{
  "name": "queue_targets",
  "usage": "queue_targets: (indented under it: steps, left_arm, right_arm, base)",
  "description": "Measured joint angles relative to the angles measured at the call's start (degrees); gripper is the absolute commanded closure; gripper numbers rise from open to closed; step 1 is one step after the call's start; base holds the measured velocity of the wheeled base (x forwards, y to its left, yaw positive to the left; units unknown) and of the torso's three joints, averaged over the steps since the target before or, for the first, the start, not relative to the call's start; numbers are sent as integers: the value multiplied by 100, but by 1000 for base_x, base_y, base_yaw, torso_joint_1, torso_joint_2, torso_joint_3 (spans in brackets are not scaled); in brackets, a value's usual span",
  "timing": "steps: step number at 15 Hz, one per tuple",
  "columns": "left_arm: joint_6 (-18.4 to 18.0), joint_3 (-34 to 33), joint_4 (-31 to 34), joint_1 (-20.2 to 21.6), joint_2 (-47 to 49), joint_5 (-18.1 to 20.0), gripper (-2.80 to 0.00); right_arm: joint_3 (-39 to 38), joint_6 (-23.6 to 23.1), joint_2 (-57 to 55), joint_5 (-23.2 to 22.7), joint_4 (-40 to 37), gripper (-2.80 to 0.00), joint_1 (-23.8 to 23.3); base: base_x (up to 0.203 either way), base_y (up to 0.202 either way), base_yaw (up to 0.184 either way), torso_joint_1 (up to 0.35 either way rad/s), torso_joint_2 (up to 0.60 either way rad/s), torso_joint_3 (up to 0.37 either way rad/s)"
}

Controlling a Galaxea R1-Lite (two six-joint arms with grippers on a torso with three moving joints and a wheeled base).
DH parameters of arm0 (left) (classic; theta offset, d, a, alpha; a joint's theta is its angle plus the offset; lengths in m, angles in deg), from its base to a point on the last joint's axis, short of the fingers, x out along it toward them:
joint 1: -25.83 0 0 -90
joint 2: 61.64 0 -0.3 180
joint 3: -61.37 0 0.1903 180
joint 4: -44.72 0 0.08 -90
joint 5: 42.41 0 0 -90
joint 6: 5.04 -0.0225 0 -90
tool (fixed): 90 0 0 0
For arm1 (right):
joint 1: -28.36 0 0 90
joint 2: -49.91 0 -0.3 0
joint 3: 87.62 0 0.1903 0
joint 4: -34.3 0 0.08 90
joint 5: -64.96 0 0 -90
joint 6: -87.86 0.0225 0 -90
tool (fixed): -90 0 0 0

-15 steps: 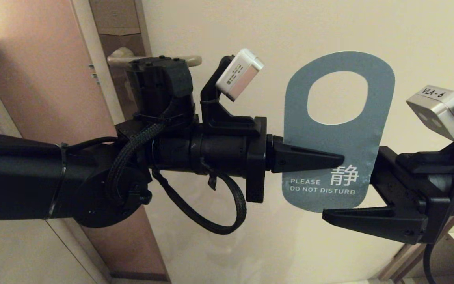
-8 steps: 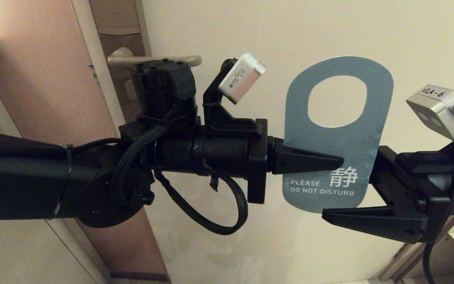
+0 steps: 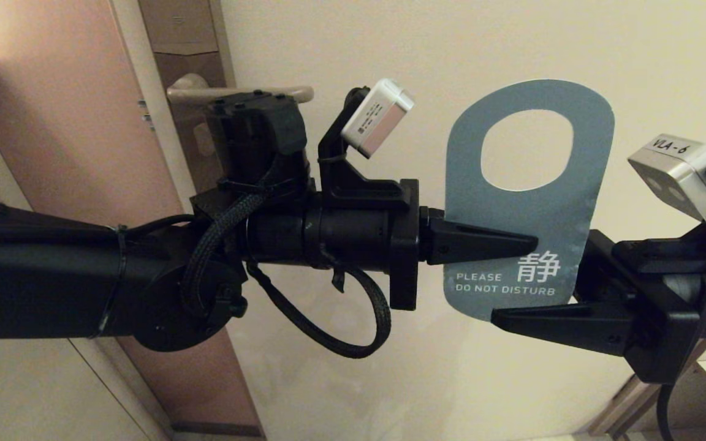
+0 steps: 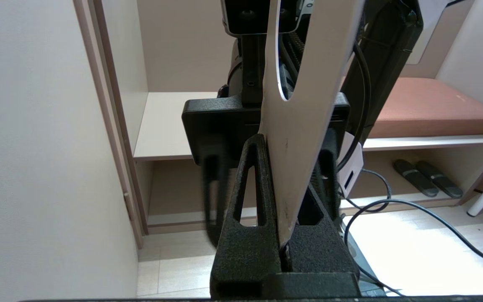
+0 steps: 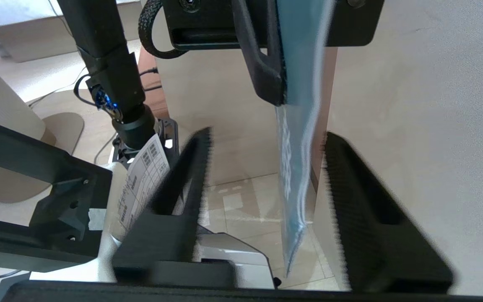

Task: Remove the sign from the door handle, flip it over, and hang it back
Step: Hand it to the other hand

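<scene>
The sign (image 3: 512, 214) hangs in mid-air in front of the wall, its teal "PLEASE DO NOT DISTURB" face toward the head camera. My left gripper (image 3: 531, 245) reaches in from the left and is shut on the sign's lower half. The left wrist view shows the sign's off-white face (image 4: 304, 84) pinched between those jaws (image 4: 292, 142). My right gripper (image 3: 515, 291) comes in from the right and stands open. Its fingers sit on either side of the sign's bottom right edge (image 5: 298, 167), with gaps on both sides (image 5: 268, 136). The door handle (image 3: 236, 93) sticks out bare behind my left wrist.
The brown door (image 3: 65, 122) and its frame fill the left; the cream wall (image 3: 390, 49) is close behind the sign. Below are a bench with a reddish cushion (image 4: 426, 109), slippers (image 4: 428, 178) and cables on the floor (image 4: 413, 209).
The right gripper's jaws have narrowed around the sign's lower edge, the lower finger rising toward the card. The sign dipped a little, then rose back. The left grip is unchanged.
</scene>
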Motion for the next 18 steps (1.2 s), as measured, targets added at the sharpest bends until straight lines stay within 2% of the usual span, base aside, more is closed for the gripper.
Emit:
queue_targets:
  steps: [11,12,18]
  left_arm:
    - [-17,10,-5,-17,88,16,0]
    - [-22,8,-5,-22,88,18,-280]
    - [22,-1,-2,-11,80,16,-280]
  right_arm:
    - [-21,-1,0,1,-2,0,0]
    - [-30,-1,-2,2,1,0,0]
    - [-55,0,4,3,5,0,-9]
  base:
    - [0,0,0,0,0,0]
    - [0,0,0,0,0,0]
    - [0,0,0,0,0,0]
